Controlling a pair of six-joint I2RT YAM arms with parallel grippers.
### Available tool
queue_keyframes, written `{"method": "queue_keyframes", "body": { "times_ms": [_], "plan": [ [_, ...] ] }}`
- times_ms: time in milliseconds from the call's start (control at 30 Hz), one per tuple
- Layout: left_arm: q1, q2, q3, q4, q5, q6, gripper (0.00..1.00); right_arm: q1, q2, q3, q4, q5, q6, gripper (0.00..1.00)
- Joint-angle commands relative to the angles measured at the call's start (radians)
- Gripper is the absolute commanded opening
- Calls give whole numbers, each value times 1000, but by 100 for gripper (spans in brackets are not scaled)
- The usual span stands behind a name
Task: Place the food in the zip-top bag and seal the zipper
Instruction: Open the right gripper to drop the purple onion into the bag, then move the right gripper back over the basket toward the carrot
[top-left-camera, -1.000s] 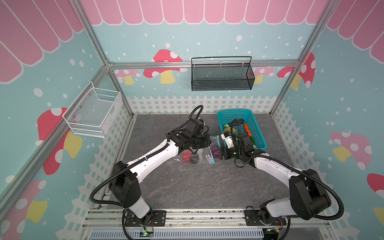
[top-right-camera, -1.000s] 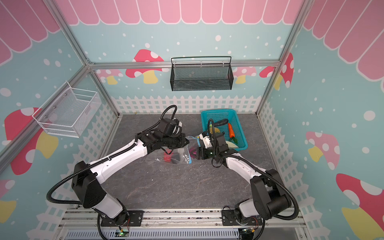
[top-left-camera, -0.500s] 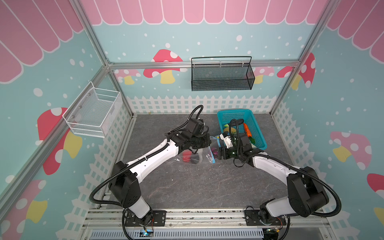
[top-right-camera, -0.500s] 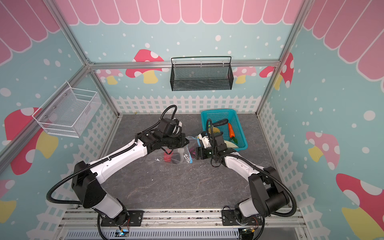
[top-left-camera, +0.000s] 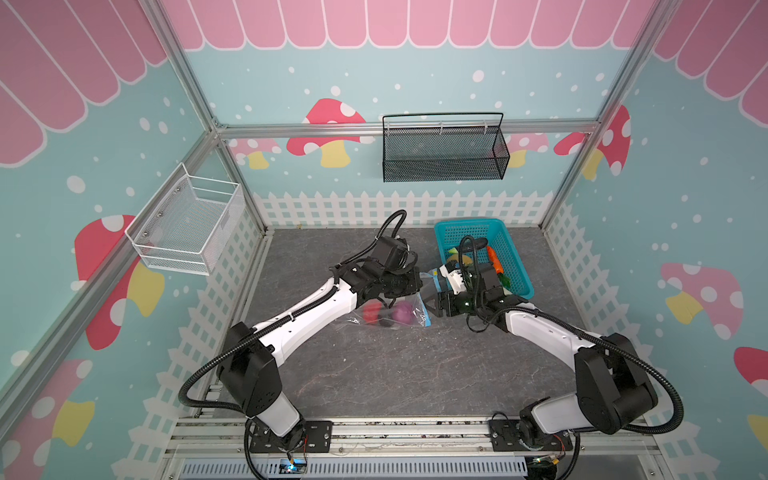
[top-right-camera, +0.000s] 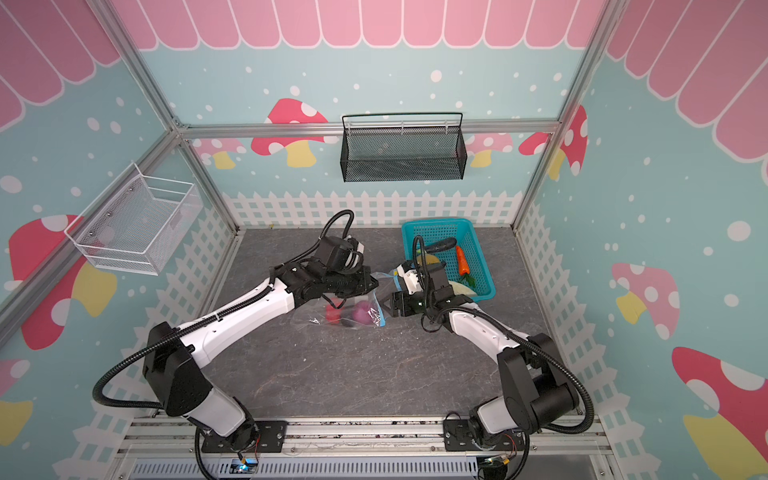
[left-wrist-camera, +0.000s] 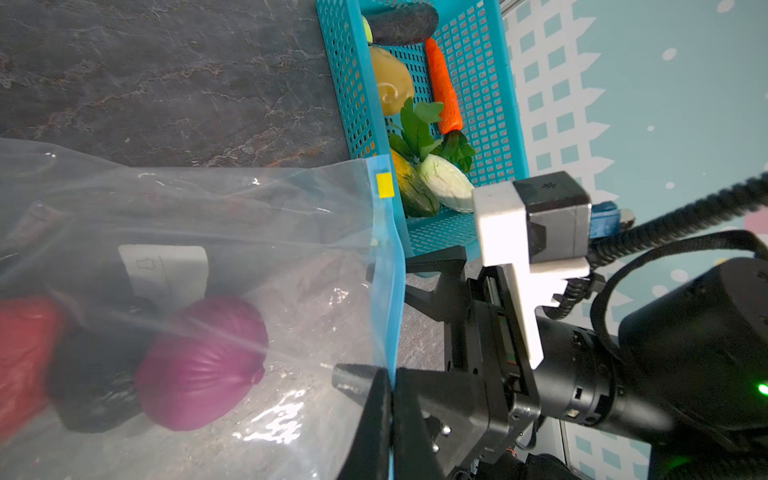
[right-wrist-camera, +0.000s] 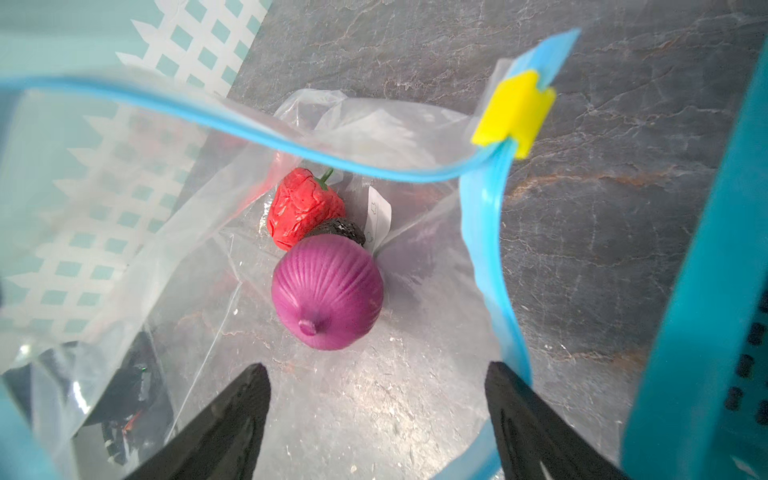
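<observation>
I see the table (top-left-camera: 395, 374) in both top views: a dark grey top with a stone-like pattern and thin pale veins. Two things lie directly on it. The zip-top bag (top-left-camera: 415, 309) is near the middle, clear and crinkled. Its closed end rests flat on the surface and its mouth end is raised from it. The turquoise lattice basket (top-left-camera: 469, 227) stands flat on the far right part of the table, just beside the bag's mouth. I cannot tell if these two touch.

onion (right-wrist-camera: 328, 291), red pepper in bag (left-wrist-camera: 270, 216); basket (top-left-camera: 465, 232) right of bag.
</observation>
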Motion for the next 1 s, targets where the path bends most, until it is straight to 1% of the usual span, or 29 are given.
{"method": "queue_keyframes", "body": {
  "times_ms": [0, 167, 300, 433, 567, 667, 767, 967],
  "plan": [
    [4, -40, -15, 3, -13, 3, 0, 9, -24, 28, -32, 21, -14, 83],
    [4, -43, -19, 5, -12, 2, 0, 6, -100, 72, -127, 92, -56, 80],
    [5, -47, -24, 9, -12, 4, 0, -24, -140, 154, -277, 231, -124, 77],
    [8, -49, -26, 9, -6, 9, 0, -98, -137, 230, -373, 372, -170, 74],
    [10, -52, -24, 16, 10, 11, 0, -204, -80, 293, -417, 474, -200, 67],
    [10, -50, -23, 18, 22, 13, 0, -252, -13, 332, -422, 547, -223, 65],
    [11, -46, -22, 26, 29, 14, 0, -282, 65, 372, -420, 593, -240, 64],
    [11, -34, -18, 34, 44, 12, 0, -320, 221, 451, -412, 649, -266, 61]
  ]
}}
